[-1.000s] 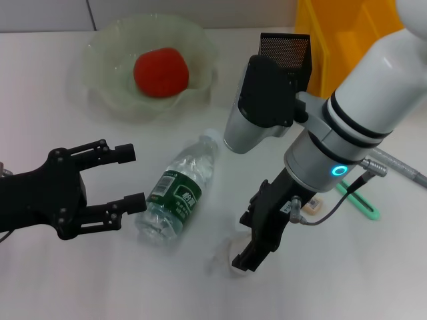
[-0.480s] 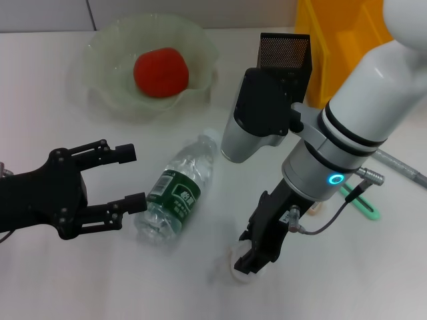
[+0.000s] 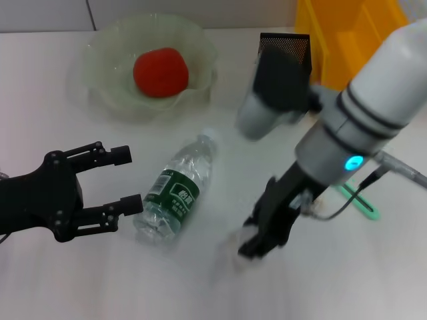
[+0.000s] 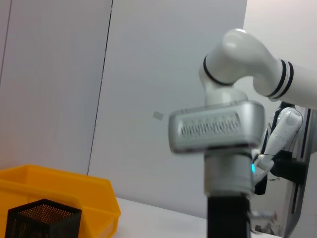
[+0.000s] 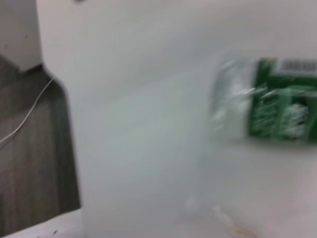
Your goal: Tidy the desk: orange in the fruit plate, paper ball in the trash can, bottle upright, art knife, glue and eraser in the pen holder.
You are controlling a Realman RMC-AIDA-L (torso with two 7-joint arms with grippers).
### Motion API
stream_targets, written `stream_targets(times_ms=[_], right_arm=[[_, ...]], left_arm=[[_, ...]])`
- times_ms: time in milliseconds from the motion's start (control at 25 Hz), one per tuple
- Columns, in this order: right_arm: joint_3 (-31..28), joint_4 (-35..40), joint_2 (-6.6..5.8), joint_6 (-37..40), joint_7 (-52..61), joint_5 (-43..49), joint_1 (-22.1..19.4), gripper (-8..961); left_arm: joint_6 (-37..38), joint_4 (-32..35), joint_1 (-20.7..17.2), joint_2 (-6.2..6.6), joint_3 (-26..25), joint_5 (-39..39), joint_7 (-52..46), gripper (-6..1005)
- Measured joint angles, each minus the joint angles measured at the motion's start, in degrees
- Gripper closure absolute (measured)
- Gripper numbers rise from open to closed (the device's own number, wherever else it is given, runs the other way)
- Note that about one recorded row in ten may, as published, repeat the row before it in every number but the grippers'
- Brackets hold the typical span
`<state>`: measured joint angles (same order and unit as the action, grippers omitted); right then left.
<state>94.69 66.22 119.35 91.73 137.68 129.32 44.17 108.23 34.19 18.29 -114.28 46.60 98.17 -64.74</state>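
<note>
A: Where was the bottle (image 3: 175, 195)?
B: It lay on its side on the white worktop (image 3: 80, 280), cap toward the plate (image 3: 107, 93), green label up. The orange (image 3: 160, 71) sat in that plate, at the back left.

A: And the left hand (image 3: 127, 180)?
B: It hung well above the worktop, just left of the bottle with its fingers apart, the nearer fingertip almost at the bottle's base in the head view. It gripped nothing.

A: The right hand (image 3: 257, 243)?
B: It pointed down at the worktop right of the bottle, over something pale and blurred, probably the paper ball (image 3: 232, 245). Its fingers were half closed, most likely on it.

A: What else was there?
B: The black mesh pen holder (image 3: 285, 45) stood at the back, against a yellow bin (image 3: 353, 33). A green item (image 3: 363, 203) and a grey pen (image 3: 403, 170) lay to the right, partly behind the right arm.

A: Did the wrist views add anything?
B: The right wrist view showed the bottle's label, blurred. The left wrist view showed the right arm, the pen holder and the bin.
</note>
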Motion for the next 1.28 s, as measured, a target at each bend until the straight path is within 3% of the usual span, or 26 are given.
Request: stream_targets(times_ms=[40,80,120,240,360,480,600,680,880,1280], right_arm=[[-3.0,1.7,-0.06,1.4,0.0,1.5,-0.3,507],[-9.7,4.8,-0.16,3.7,0.0,4.8,-0.4,507],[-9.7,4.8,-0.16,3.7,0.0,4.8,-0.4,507],[-20.8,10.3,-0.18,5.4,0.4,11.3,0.0,507],[-32.4,15.1,-0.41,2.6,2.3,19.2,1.7,508],[-39.1,16.2,-1.15,-4.0,4.2,24.3,2.9,508],[-40.6,13.5,-1.55,-13.0,6.3,27.3,2.7,509],[-40.3,7.0,-1.3,-21.5,7.1,30.8,2.9,509],[-40.0,-0.1,-0.45,-29.3,8.0,34.0,3.6,462],[-38.8,-2.8,-0.35,-32.5,5.9,30.3,1.5,339]], left_arm=[[0.0,0.0,0.0,0.0,0.0,0.0,0.0,215],[0.0,0.0,0.0,0.17,-0.1,0.0,-0.2,215],[0.0,0.0,0.0,0.17,-0.1,0.0,-0.2,215],[-0.1,0.0,0.0,0.23,-0.1,0.0,-0.4,215],[-0.7,0.0,0.5,0.25,-0.1,0.0,-1.1,215],[-0.8,0.0,0.6,0.26,-0.1,0.0,-1.4,215],[-1.2,0.0,0.9,0.28,-0.1,0.0,-2.0,215],[-1.3,0.0,1.0,0.29,-0.1,0.0,-2.2,215],[-2.9,0.0,1.9,0.3,-0.1,0.0,-4.4,215],[-6.7,0.0,2.4,0.16,0.3,0.0,-6.9,215]])
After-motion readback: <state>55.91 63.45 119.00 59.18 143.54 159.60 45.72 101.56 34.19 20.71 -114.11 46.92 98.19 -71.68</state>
